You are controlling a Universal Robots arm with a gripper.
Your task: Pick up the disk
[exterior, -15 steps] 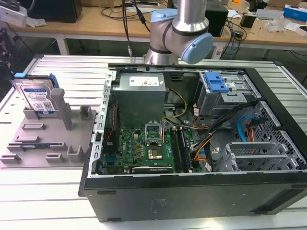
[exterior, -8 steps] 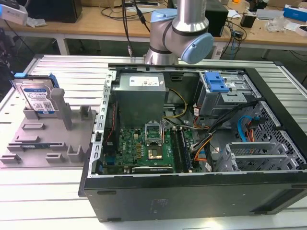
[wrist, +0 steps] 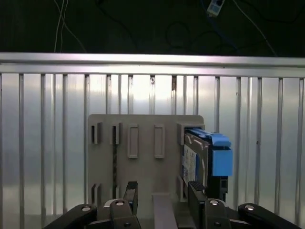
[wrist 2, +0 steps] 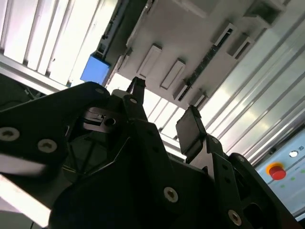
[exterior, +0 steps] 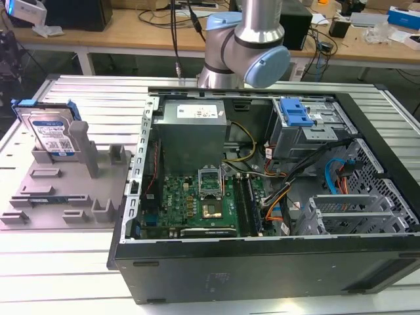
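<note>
The disk (exterior: 49, 134) is a silver drive with a blue-and-white label and blue side rails. It stands on edge in a slot of the grey holder block (exterior: 62, 190), at the exterior view's left. In the first wrist view the disk (wrist: 198, 160) is upright on the holder block (wrist: 143, 157), with my gripper (wrist: 163, 195) some way off from it, open and holding nothing. One fingertip (wrist: 196, 193) lines up roughly with the disk. In the second wrist view my gripper (wrist 2: 164, 112) is open, with the holder block (wrist 2: 190, 38) and a blue rail end (wrist 2: 95, 69) beyond it.
An open computer case (exterior: 367, 170) fills the exterior view's middle and right, holding a grey power-supply box (exterior: 193, 134) and a bright blue bracket (exterior: 295, 113). My arm (exterior: 243, 46) rises behind it. Everything rests on a slatted aluminium table (exterior: 79, 92). A red button (wrist 2: 276, 171) lies past the table.
</note>
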